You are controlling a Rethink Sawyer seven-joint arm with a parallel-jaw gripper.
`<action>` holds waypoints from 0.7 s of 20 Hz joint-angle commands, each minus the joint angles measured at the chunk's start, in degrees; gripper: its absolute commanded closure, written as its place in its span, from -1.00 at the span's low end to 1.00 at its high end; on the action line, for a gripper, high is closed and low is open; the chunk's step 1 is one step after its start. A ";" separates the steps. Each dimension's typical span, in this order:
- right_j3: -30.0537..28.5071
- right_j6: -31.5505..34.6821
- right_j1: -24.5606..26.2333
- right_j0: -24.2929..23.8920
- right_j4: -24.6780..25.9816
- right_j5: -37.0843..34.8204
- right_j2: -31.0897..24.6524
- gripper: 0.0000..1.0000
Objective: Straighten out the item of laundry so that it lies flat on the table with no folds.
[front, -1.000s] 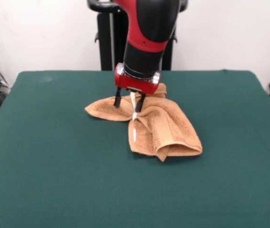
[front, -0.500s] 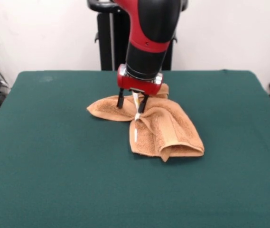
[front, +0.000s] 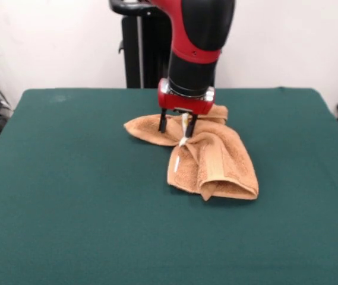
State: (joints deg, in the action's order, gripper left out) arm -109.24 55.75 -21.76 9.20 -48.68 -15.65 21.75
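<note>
front view: green table (front: 50, 196) bare at left; mid-table the gripper (front: 176, 126) pinches a ridge of the tan towel (front: 216, 163) (white tag just below), rest bunched to the right. looks like mid-drag; next it needs pulling outward to open the folds.

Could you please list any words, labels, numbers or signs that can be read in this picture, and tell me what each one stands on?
None can be read.
The small white tag on the towel: too small to tell whether it bears any print.
The red and black arm and its hand: no lettering shows.
The green table: plain, with no marks.
</note>
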 commanded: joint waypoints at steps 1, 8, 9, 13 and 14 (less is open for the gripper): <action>2.33 20.77 3.18 3.01 2.69 -10.19 -6.41 -1.00; 4.14 23.35 4.57 5.65 3.44 -10.74 -2.45 -1.00; 4.67 24.14 5.02 6.40 3.66 -11.26 -1.31 -1.00; 4.92 24.17 4.77 6.22 4.39 -11.83 -0.83 -1.00; 4.70 23.88 4.37 5.72 4.57 -11.83 -1.17 -1.00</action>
State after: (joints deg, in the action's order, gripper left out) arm -108.42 60.09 -21.20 13.62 -46.58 -18.81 24.02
